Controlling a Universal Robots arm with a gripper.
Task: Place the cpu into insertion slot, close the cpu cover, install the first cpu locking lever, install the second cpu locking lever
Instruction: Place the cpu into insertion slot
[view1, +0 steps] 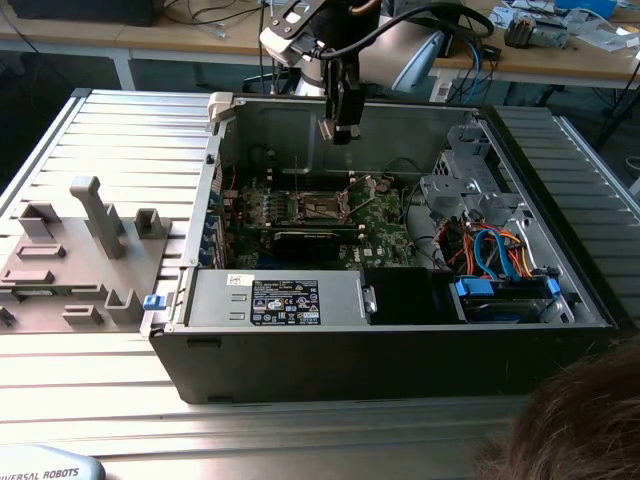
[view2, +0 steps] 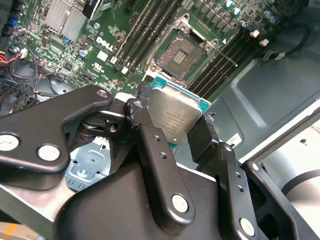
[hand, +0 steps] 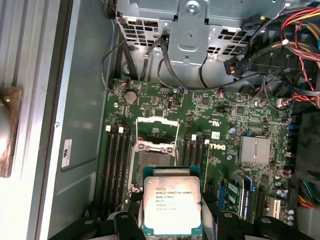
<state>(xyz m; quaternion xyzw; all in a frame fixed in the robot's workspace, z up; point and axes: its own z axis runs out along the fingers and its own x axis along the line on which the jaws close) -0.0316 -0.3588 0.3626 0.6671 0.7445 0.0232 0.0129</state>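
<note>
1. In the exterior view the pincer (view1: 345, 128) hangs from the arm above the open computer case (view1: 400, 350). It is well clear of the green motherboard (view1: 380, 225) on the case floor.
2. In the second wrist view the pincer (view2: 172, 117) is about half open, gripping the cpu (view2: 175, 120). Its black fingers (view2: 150, 145) press against two opposite edges of the chip.
3. The cpu is held with its silver-grey top facing the cameras. In the first wrist view the pincer (hand: 172, 220) grips the cpu (hand: 171, 200) at both sides, and nothing else touches the chip.
4. The insertion slot (hand: 149, 162) is bare. In the first wrist view the held cpu covers part of it, and the chip is not seated in it.
5. In the second wrist view the insertion slot (view2: 181, 51) shows as a dark square with a silver rim, apart from the chip. A thin metal rod (view2: 226, 54) lies just beside that rim.
6. The cpu cover (hand: 157, 120) stands swung open at the far end of the slot, with the board visible through its window.
7. In the exterior view the insertion slot (view1: 322, 207) lies below the pincer.
8. The case rests on a ribbed metal worktop (view1: 300, 420). A grey fixture plate (view1: 80, 250) sits to the exterior view's left.
</note>
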